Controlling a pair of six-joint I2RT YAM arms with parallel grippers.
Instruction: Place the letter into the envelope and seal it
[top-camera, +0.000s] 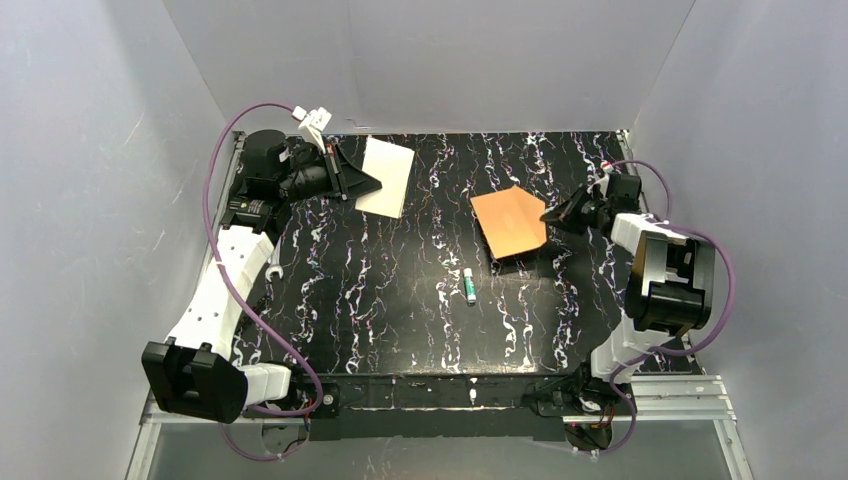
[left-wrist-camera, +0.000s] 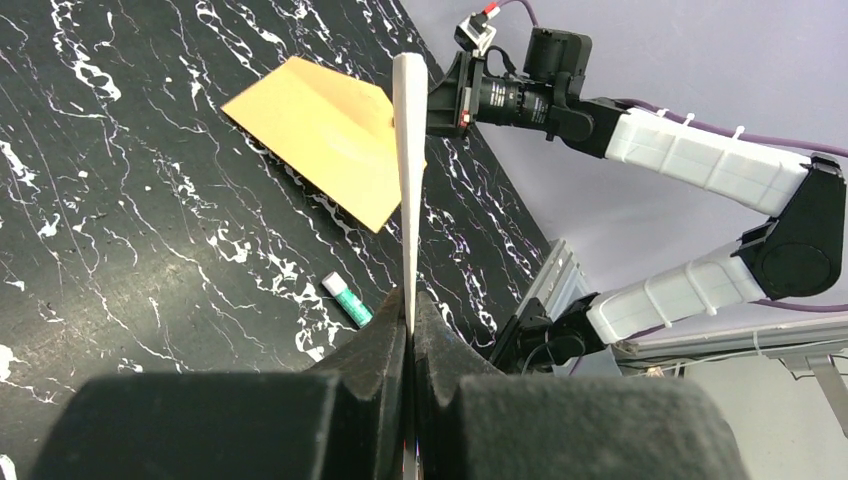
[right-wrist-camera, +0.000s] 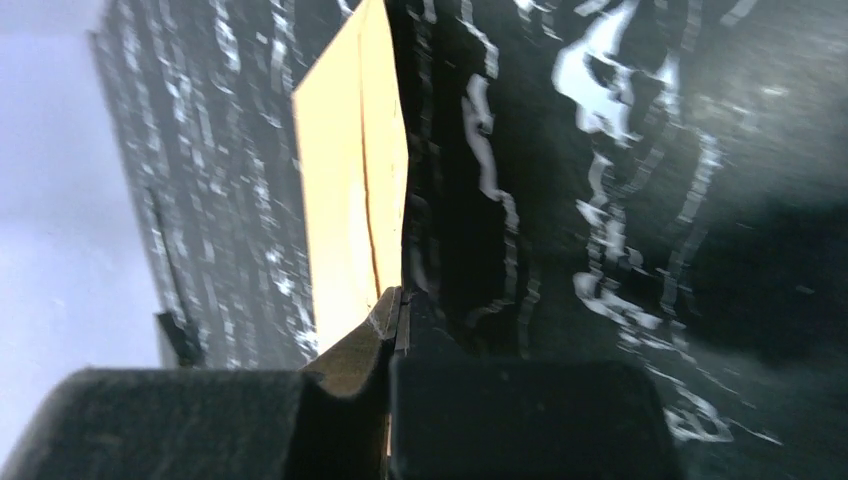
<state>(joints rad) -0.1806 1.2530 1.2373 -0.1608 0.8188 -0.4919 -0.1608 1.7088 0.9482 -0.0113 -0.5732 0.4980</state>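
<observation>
Left end effector (left-wrist-camera: 409, 335) pinching thin cream letter (left-wrist-camera: 408, 150), flat orange envelope (left-wrist-camera: 320, 135)

From the table's (top-camera: 400, 330) centre, the letter (top-camera: 386, 176) is out at eleven o'clock and the envelope (top-camera: 510, 222) at two. The glue stick (top-camera: 469, 286) lies at seven o'clock of the envelope, the wrench (top-camera: 275, 271) at nine by the edge.

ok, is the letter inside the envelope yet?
No, the letter sits pinched in the left gripper at the far left, well apart from the envelope held by the right gripper.
</observation>
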